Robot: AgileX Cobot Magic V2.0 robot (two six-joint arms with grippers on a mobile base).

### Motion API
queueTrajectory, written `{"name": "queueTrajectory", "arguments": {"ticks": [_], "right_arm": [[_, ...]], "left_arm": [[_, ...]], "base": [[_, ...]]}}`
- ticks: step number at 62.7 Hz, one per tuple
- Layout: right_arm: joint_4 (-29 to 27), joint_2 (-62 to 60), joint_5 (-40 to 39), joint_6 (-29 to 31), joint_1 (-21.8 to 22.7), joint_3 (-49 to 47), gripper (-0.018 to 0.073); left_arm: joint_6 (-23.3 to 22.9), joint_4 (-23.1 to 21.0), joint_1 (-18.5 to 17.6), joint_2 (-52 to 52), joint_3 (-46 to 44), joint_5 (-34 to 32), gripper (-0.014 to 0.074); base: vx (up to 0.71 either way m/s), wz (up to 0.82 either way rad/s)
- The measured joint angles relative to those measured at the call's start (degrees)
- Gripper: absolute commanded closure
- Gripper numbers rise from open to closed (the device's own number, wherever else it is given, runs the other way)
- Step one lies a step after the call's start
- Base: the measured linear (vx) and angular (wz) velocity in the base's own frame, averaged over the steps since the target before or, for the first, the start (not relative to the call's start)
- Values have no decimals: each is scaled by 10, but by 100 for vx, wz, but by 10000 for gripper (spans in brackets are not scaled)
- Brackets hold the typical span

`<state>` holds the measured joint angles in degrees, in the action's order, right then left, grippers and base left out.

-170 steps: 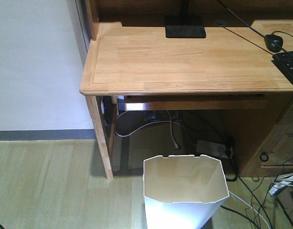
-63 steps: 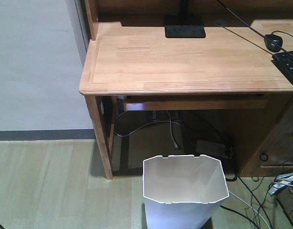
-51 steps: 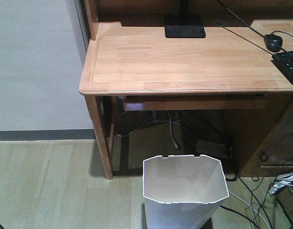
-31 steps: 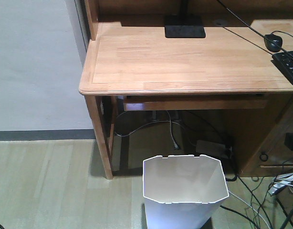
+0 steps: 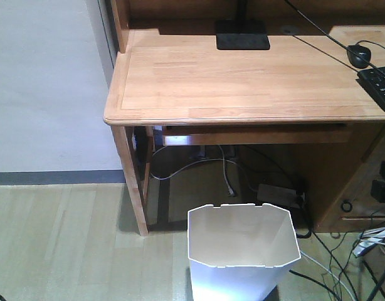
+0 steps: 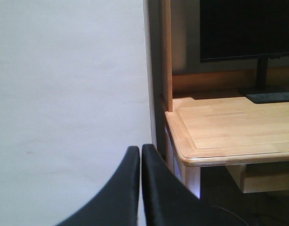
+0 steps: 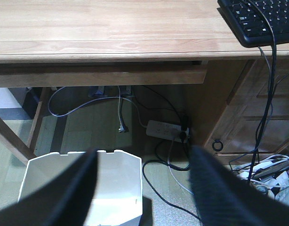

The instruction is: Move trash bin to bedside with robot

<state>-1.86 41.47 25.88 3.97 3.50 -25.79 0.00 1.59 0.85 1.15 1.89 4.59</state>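
The white trash bin point(image 5: 242, 251) stands upright on the floor in front of the desk, its cream inside showing nothing in it. In the right wrist view the bin point(image 7: 116, 188) lies below my right gripper point(image 7: 144, 150), which is open wide and empty. Its left finger point(image 7: 69, 193) hangs over the bin's opening and its right finger point(image 7: 220, 188) is over the floor, with the bin's right wall between them. A dark part of my right arm point(image 5: 384, 190) shows at the right edge. My left gripper point(image 6: 140, 151) is shut and empty, facing the wall. The bedside is out of view.
A light wooden desk point(image 5: 242, 75) carries a monitor base point(image 5: 242, 34), mouse point(image 5: 360, 55) and keyboard point(image 5: 380, 84). Its leg point(image 5: 133, 182) stands left of the bin. A power strip point(image 5: 280, 195) and loose cords point(image 5: 333, 263) lie on the floor behind and right of the bin. A drawer cabinet point(image 5: 362, 200) is at right.
A dark part of my right arm has come into the front view at the right edge and moved further in. The bin has stayed in place.
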Motion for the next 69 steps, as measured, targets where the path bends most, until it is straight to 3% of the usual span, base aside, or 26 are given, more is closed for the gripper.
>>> {"name": "queueTrajectory", "arguments": {"ticks": [22, 39, 50, 69], "right_arm": [[-18, 51, 60, 5, 0, -66, 39], [-18, 159, 144, 62, 0, -164, 48], [-29, 231, 138, 98, 0, -176, 48], [-99, 445, 75, 174, 0, -176, 48]], "left_arm": [[0, 0, 0, 0, 0, 0, 603], [0, 0, 0, 0, 0, 0, 603], [0, 0, 0, 0, 0, 0, 603], [0, 0, 0, 0, 0, 0, 603]], "base": [[0, 0], [0, 0], [0, 0], [0, 0]]}}
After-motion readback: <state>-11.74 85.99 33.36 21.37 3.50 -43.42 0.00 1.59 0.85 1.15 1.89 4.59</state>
